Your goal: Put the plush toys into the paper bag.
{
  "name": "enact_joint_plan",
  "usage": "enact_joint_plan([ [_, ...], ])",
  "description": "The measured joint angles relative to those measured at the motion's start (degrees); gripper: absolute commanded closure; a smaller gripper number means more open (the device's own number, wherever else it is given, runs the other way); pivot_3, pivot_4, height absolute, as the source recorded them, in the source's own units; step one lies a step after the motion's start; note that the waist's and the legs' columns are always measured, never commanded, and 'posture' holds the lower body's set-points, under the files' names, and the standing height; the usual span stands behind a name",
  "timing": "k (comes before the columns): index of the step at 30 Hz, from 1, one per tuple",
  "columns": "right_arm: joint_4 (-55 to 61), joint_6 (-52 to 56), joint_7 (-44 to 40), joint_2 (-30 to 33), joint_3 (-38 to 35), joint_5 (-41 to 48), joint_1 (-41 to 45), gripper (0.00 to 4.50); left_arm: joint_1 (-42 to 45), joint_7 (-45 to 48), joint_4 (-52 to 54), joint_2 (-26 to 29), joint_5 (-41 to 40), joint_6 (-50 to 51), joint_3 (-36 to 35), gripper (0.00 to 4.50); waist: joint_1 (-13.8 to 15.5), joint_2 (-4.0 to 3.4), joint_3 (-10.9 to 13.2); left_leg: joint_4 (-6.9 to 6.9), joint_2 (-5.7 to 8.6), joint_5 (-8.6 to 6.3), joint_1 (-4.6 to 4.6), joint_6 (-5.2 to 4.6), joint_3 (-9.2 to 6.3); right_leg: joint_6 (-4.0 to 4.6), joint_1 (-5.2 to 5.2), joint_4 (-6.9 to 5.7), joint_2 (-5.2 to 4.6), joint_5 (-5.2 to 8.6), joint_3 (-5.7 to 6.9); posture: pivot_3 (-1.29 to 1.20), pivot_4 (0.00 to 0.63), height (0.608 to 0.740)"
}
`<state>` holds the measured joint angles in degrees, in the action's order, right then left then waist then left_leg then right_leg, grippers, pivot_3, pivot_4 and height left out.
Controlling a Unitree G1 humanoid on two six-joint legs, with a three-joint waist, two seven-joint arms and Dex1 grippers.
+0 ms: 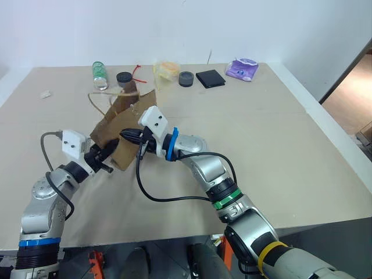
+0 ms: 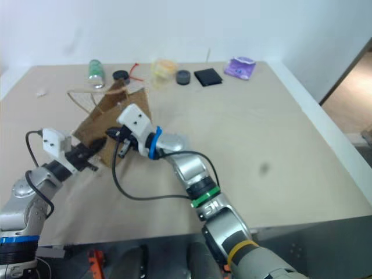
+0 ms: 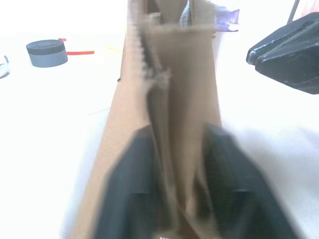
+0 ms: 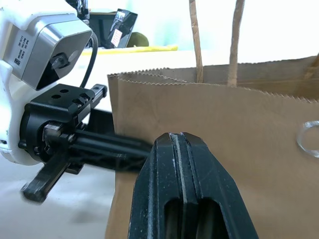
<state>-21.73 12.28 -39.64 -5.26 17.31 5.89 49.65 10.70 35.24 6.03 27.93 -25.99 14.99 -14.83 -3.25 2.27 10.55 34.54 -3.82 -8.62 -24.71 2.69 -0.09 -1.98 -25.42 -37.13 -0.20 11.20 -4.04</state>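
the bag (image 1: 119, 136) hides its own contents. left fingers (image 3: 137, 194) are blurred and cut off at the frame's bottom. a small white scrap (image 1: 45, 93), upper left, is unreadable.

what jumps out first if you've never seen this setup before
The brown paper bag stands out first, standing on the table's left half between both arms. The left gripper is closing on the bag's edge, paper between its black fingers, while the right gripper is shut, its fingers pressed together against the bag's side. Along the far edge sits a row of small items, including a black wallet and a purple pouch.
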Motion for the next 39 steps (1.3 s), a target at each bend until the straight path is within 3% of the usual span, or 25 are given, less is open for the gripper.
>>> enact_joint_plan([
  [4, 1.83, 0.52, -1.83, 0.91, -1.42, 2.45, -0.88, 4.50, 0.01, 0.77, 0.32, -0.39, -1.80, 0.30, 0.05, 4.46, 0.01, 0.00, 0.00, 0.00, 0.00, 0.00, -0.02, 0.00, 0.00, -0.01, 0.00, 0.00, -0.01, 0.01, 0.00, 0.00, 0.150, 0.740],
  [8, 10.50, 10.74, -8.92, 6.32, -12.66, 19.11, -1.10, 4.50, -0.04, 5.14, 3.81, -0.19, -5.86, 1.42, 0.56, 4.46, 0.63, 0.04, 0.02, 0.08, 0.02, 0.00, -0.12, 0.00, -0.05, -0.09, 0.04, 0.01, -0.05, 0.03, 0.02, 0.00, 0.150, 0.740],
  [11, 14.71, 22.34, -15.05, 16.56, -18.79, 29.98, -0.26, 4.50, -0.10, 9.64, 6.42, 0.60, -9.52, 2.06, 0.92, 4.46, 0.77, 0.02, 0.03, 0.14, 0.05, 0.00, -0.18, 0.00, -0.02, -0.14, 0.08, 0.06, -0.12, 0.05, 0.02, 0.00, 0.150, 0.740],
  [14, 18.25, 30.49, -24.98, 30.55, -20.17, 35.43, -0.96, 4.50, -1.67, 18.33, 9.72, 7.00, -13.24, 5.69, 3.18, 4.46, 0.55, -0.02, 0.05, 0.06, 0.05, -0.03, -0.12, -0.03, -0.01, -0.08, 0.05, 0.07, -0.10, 0.19, 0.01, 0.00, 0.150, 0.740],
  [16, 18.74, 32.31, -30.38, 36.18, -20.07, 36.18, -2.31, 4.50, -3.26, 24.70, 10.74, 11.10, -13.34, 6.70, 5.58, 4.46, -0.04, -0.07, 0.07, -0.09, 0.03, -0.14, 0.09, -0.10, 0.06, 0.06, 0.07, 0.05, -0.04, 0.31, -0.03, 0.00, 0.150, 0.740],
  [21, 16.13, 31.07, -36.59, 42.48, -17.11, 33.06, -3.26, 4.50, -2.27, 38.37, 7.21, 18.30, -10.43, 3.72, 10.40, 4.46, -0.87, -0.14, 0.11, -0.10, 0.01, -0.22, 0.11, -0.25, -0.09, 0.17, 0.02, -0.05, 0.14, 0.37, -0.03, 0.00, 0.150, 0.740],
  [29, 17.08, 29.11, -38.43, 44.19, -14.20, 29.77, -5.49, 4.50, 7.05, 43.85, -4.59, 17.90, -3.16, -7.75, 12.59, 4.46, -0.81, -0.14, 0.12, 0.02, 0.07, -0.22, 0.00, -0.24, -0.05, 0.02, 0.05, -0.03, 0.01, 0.39, -0.05, 0.00, 0.150, 0.740],
  [33, 18.52, 29.54, -38.77, 44.68, -14.13, 29.79, -5.95, 4.50, 7.06, 44.16, -6.46, 17.29, -2.12, -10.01, 12.62, 3.07, -0.88, -0.14, 0.12, 0.00, 0.06, -0.24, -0.02, -0.24, -0.05, 0.01, 0.03, -0.04, 0.03, 0.42, -0.05, 0.00, 0.150, 0.740],
  [37, 18.83, 30.37, -38.77, 44.72, -14.13, 29.80, -5.93, 4.50, 5.31, 44.39, -5.27, 17.28, -2.90, -9.76, 12.61, 0.84, -0.87, -0.14, 0.12, 0.02, 0.06, -0.24, -0.01, -0.24, -0.05, -0.01, 0.05, -0.04, 0.01, 0.42, -0.06, 0.00, 0.150, 0.740],
  [39, 18.83, 30.39, -38.79, 44.72, -14.13, 29.80, -5.87, 4.50, 4.74, 44.10, -4.31, 17.40, -4.38, -7.82, 12.16, 0.05, -0.86, -0.14, 0.12, 0.05, 0.06, -0.24, -0.01, -0.24, -0.05, -0.03, 0.05, -0.04, 0.02, 0.40, -0.05, 0.00, 0.150, 0.740],
])
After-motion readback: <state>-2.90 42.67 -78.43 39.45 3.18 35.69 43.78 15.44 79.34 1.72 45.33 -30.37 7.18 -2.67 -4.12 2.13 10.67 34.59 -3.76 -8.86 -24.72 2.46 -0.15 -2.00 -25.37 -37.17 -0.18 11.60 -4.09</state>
